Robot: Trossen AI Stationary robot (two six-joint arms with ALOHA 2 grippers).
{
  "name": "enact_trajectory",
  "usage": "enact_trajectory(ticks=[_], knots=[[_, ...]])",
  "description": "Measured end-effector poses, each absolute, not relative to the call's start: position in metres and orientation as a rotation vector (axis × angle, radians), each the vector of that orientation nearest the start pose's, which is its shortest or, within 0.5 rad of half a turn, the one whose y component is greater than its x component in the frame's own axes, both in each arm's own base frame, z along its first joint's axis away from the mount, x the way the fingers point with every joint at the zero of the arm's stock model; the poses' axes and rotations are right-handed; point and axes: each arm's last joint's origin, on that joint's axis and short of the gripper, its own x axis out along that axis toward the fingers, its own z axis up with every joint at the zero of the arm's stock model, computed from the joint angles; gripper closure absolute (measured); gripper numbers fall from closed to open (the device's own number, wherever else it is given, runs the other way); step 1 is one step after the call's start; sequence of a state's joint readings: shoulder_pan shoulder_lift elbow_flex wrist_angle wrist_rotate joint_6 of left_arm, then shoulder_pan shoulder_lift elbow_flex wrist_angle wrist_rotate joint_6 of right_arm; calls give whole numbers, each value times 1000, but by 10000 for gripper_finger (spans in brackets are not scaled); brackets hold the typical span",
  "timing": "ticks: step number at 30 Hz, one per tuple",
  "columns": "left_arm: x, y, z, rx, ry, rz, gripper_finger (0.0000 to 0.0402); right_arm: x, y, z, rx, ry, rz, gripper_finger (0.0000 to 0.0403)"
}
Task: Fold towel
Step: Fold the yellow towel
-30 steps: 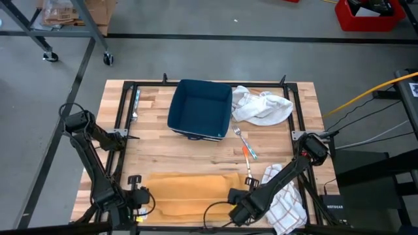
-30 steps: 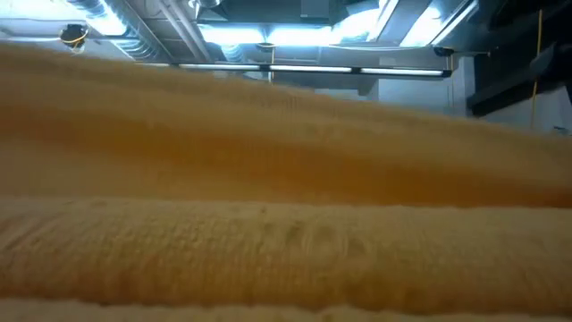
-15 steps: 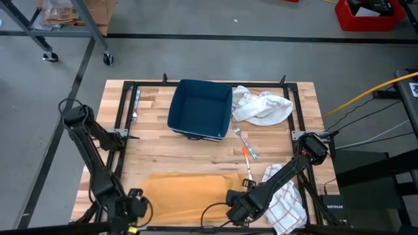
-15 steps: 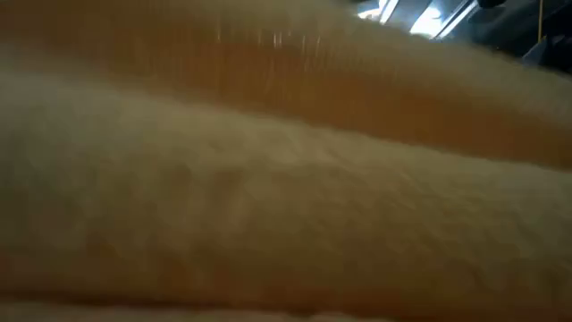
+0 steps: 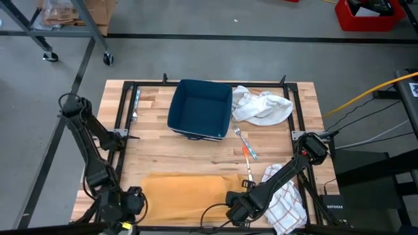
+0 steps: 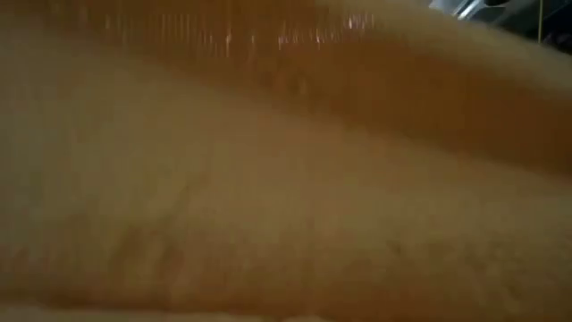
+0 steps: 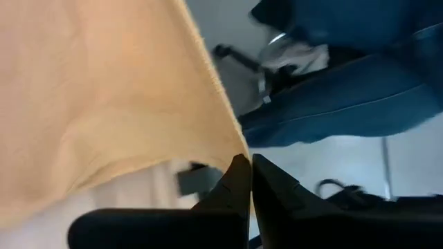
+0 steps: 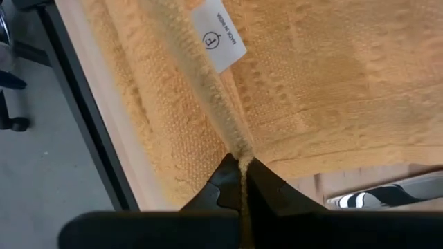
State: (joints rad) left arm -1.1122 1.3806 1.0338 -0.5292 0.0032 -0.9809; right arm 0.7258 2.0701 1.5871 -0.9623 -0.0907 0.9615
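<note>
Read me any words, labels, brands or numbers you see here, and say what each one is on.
White tag on the orange towel: a round symbol and a line of small print, too small to read.
White lettering on the black box at the table's right edge, seen from above: NETGEAR.
Nothing else carries readable text.

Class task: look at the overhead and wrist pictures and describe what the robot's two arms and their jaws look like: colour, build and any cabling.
Both arms are black, built of slim straight links joined by rounded, bulkier joints. The left gripper and right gripper end in chunky black heads. In the wrist views the jaws are matte black wedges tapering to narrow tips. A thin black cable loops beside the right gripper. A small yellow mark shows on the left gripper.
</note>
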Motion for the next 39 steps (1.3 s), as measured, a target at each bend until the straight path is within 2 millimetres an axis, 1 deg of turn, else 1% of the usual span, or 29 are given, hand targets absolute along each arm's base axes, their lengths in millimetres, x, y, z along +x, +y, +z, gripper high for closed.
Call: enact_trajectory(ticks=[6, 10, 13, 16, 24, 29, 31, 34, 36, 39], knots=[[127, -255, 232, -288, 1244, -447, 401, 298, 268, 178, 289, 1564, -74, 398], [131, -247, 216, -230, 1247, -313, 401, 296, 267, 177, 276, 1583, -91, 398], [135, -237, 212, -179, 1241, -207, 401, 295, 267, 177, 276, 1592, -94, 398], [138, -229, 210, -136, 1236, -141, 400, 295, 267, 177, 274, 1593, -95, 397], [139, -221, 202, -90, 1252, -100, 377, 293, 264, 176, 237, 1584, -128, 397], [137, -216, 194, -102, 1270, -40, 343, 291, 260, 176, 184, 1585, -186, 394], [136, -214, 191, -121, 1276, -13, 324, 290, 259, 176, 174, 1591, -198, 382], [136, -214, 191, -185, 1274, 35, 300, 289, 258, 176, 162, 1590, -210, 349], [136, -214, 191, -232, 1275, 69, 292, 289, 257, 176, 153, 1585, -218, 322], [136, -214, 191, -288, 1297, 90, 290, 290, 256, 177, 132, 1556, -236, 284]])
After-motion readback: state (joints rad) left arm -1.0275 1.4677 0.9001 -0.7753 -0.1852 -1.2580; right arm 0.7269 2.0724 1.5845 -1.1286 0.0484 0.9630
